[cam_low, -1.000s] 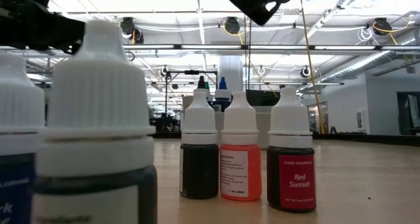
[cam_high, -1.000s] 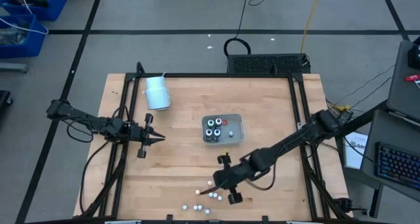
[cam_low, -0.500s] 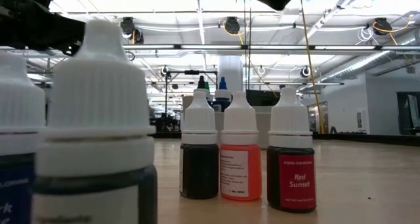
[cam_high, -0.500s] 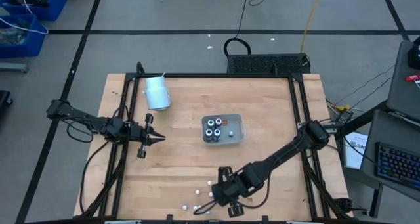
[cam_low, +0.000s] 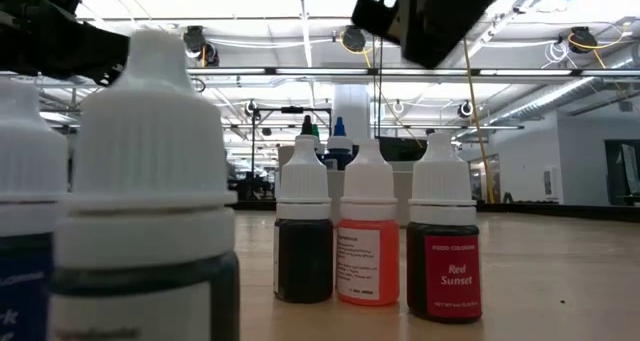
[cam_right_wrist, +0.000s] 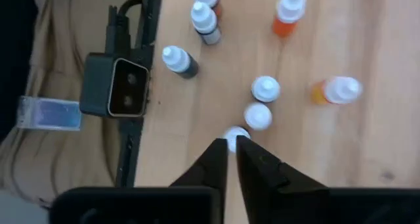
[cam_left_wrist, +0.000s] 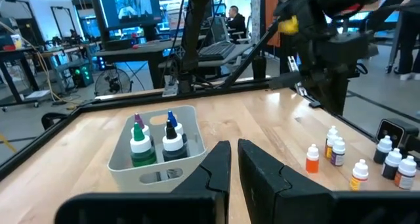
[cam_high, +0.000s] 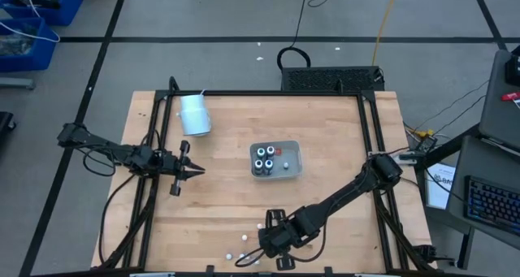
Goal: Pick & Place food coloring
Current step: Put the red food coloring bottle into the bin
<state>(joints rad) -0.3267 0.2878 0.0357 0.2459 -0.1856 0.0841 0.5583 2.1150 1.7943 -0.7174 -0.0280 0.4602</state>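
Observation:
Four dark bottles with white caps stand in the clear tray point(cam_high: 276, 159), which also shows in the left wrist view as the tray point(cam_left_wrist: 157, 152). Several small loose bottles point(cam_high: 244, 254) stand near the table's near edge; the low view shows them close up as a black bottle point(cam_low: 303, 251), an orange bottle point(cam_low: 367, 251) and a red one point(cam_low: 443, 261). My right gripper point(cam_high: 272, 246) hangs over this group, pointing down, fingers shut, its tips point(cam_right_wrist: 231, 145) still above the white caps point(cam_right_wrist: 235, 133). My left gripper point(cam_high: 195, 170) waits shut at the table's left side. My right gripper comes from above with shut fingers point(cam_right_wrist: 216, 152) still well above the white caps point(cam_right_wrist: 236, 132) of the loose bottles. The tips touch no cap yet.
A pale cup point(cam_high: 195, 114) lies at the far left of the table. A small camera box point(cam_right_wrist: 118, 86) sits at the near edge beside the loose bottles. Other bottles point(cam_right_wrist: 266, 88) stand below the gripper. Bare wood lies on the table's right half.
My right gripper has moved toward the table's near edge and a little left, coming down over the loose bottles. In the low view it looms larger at the top. The bottles and the left arm have kept still.

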